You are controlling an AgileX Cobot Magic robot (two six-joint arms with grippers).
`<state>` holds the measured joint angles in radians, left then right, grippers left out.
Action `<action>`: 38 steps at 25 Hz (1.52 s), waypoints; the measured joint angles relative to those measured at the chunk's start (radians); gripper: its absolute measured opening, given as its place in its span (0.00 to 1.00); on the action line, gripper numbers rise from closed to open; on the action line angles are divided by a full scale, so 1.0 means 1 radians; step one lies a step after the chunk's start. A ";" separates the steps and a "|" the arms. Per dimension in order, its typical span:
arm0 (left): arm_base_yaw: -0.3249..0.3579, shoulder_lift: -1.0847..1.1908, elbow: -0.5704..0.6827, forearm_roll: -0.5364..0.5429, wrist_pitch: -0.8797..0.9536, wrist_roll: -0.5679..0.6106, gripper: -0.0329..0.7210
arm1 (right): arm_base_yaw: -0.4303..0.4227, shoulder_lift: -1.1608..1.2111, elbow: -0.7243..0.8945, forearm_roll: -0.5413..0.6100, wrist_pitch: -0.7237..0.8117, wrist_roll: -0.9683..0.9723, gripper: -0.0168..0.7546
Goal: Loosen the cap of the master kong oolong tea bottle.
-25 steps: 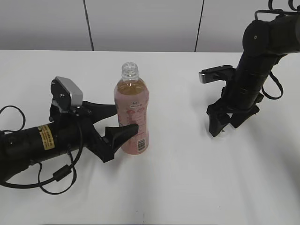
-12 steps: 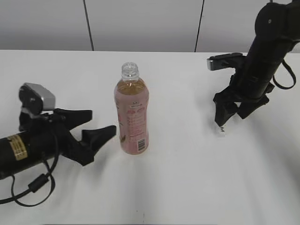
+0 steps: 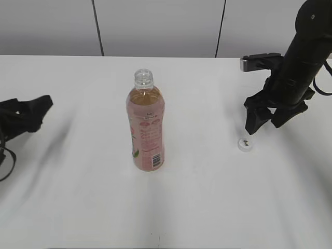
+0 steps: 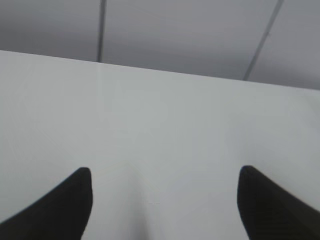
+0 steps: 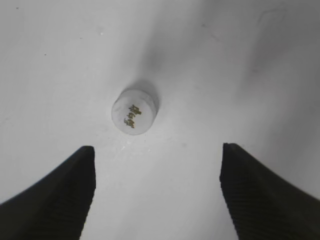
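The master kong oolong tea bottle (image 3: 146, 124) stands upright in the middle of the white table, its neck open with no cap on it. The white cap (image 3: 245, 143) lies flat on the table to the right; it also shows in the right wrist view (image 5: 133, 112) with a dark mark on top. My right gripper (image 3: 265, 120) is open and empty, raised just above and right of the cap; its jaws (image 5: 157, 192) frame bare table below the cap. My left gripper (image 3: 36, 112) is open and empty at the far left edge, well apart from the bottle; its jaws (image 4: 162, 200) show only table.
The white table (image 3: 197, 207) runs back to a grey panelled wall (image 3: 155, 26). The right arm's black body (image 3: 306, 46) stands over the back right corner.
My left gripper has pulled back from the bottle to the far left edge. My right gripper has let go of the cap on the table and risen up and to the right.
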<state>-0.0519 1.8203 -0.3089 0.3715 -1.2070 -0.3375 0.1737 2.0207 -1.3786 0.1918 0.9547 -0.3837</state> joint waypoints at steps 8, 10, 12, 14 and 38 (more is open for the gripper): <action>0.156 -0.070 0.000 -0.031 0.091 -0.071 0.76 | 0.000 0.000 0.000 0.000 0.017 0.023 0.78; 0.158 -0.101 0.000 -0.039 0.155 -0.075 0.75 | 0.000 0.000 0.000 0.000 0.035 0.027 0.78; 0.158 -0.137 0.000 -0.062 0.218 -0.105 0.75 | 0.000 0.000 0.000 0.000 0.050 0.039 0.78; 0.158 -0.179 -0.002 -0.078 0.316 -0.156 0.75 | 0.000 0.000 0.000 0.000 0.052 0.052 0.78; -0.109 -0.879 -0.147 -0.169 1.536 -0.339 0.70 | 0.000 -0.682 0.383 -0.122 0.168 0.266 0.75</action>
<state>-0.1604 0.9416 -0.4561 0.2021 0.3294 -0.6766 0.1737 1.3390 -0.9959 0.0695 1.1223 -0.1181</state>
